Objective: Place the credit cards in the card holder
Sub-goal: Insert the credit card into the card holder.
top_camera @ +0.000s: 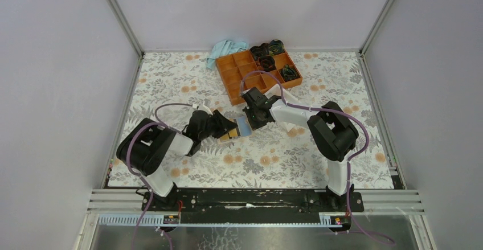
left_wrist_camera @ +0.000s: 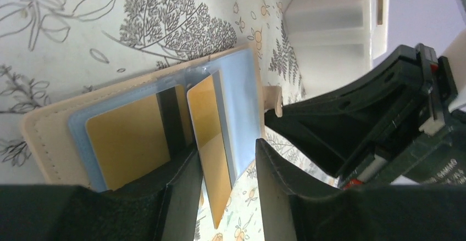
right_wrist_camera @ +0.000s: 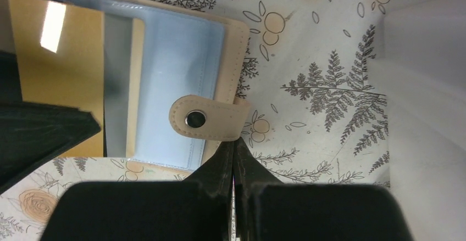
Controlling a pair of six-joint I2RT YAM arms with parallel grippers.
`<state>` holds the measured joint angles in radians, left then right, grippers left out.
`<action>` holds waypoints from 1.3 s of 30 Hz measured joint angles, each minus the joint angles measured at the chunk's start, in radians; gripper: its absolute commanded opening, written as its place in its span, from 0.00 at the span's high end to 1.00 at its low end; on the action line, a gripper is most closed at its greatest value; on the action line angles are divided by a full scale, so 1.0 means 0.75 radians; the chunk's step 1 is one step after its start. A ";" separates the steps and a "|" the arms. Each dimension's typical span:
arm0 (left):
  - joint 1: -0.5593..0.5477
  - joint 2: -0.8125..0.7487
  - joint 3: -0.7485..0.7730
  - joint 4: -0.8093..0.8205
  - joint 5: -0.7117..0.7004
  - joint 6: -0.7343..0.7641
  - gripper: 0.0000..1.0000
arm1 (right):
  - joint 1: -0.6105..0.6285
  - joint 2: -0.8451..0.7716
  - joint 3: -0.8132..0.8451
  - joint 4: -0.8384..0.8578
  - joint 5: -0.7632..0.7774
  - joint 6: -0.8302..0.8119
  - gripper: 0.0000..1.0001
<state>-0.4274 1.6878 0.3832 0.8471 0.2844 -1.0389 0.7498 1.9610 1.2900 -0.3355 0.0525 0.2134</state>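
The card holder (top_camera: 235, 130) lies open on the floral table between my two grippers, its tan cover (left_wrist_camera: 44, 136) lined with light-blue clear sleeves. One yellow credit card (left_wrist_camera: 129, 136) sits in the left sleeve. A second yellow credit card (left_wrist_camera: 211, 142) is partly in the right sleeve, and its free end sticks out between the jaws of my left gripper (left_wrist_camera: 226, 158). That gripper is open, with a gap on both sides of the card. My right gripper (right_wrist_camera: 233, 145) is shut, its tips touching the edge of the closure tab (right_wrist_camera: 211, 119). I see nothing clamped between them.
An orange compartment tray (top_camera: 239, 79) holding dark coiled items stands behind the grippers, with a light-blue cloth (top_camera: 228, 48) at its far left corner. Grey walls close in the table on three sides. A white box (left_wrist_camera: 329, 27) is close beyond the card holder.
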 measured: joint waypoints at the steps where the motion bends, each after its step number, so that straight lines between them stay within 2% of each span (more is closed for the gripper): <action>1: -0.010 -0.017 0.028 -0.068 -0.018 0.028 0.54 | 0.001 0.001 0.002 -0.005 -0.006 0.000 1.00; 8: -0.072 -0.032 0.193 -0.387 -0.104 0.154 0.50 | 0.004 0.001 0.005 -0.021 -0.022 -0.001 1.00; 23: -0.119 -0.096 0.308 -0.698 -0.221 0.262 0.43 | 0.004 0.001 0.007 -0.025 -0.028 -0.002 1.00; 39: -0.128 -0.113 0.331 -0.772 -0.261 0.288 0.40 | 0.004 0.004 0.011 -0.030 -0.053 -0.011 1.00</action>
<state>-0.5232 1.6028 0.6312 0.2680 0.0887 -0.8227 0.7528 1.9636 1.2980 -0.3580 0.0128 0.2054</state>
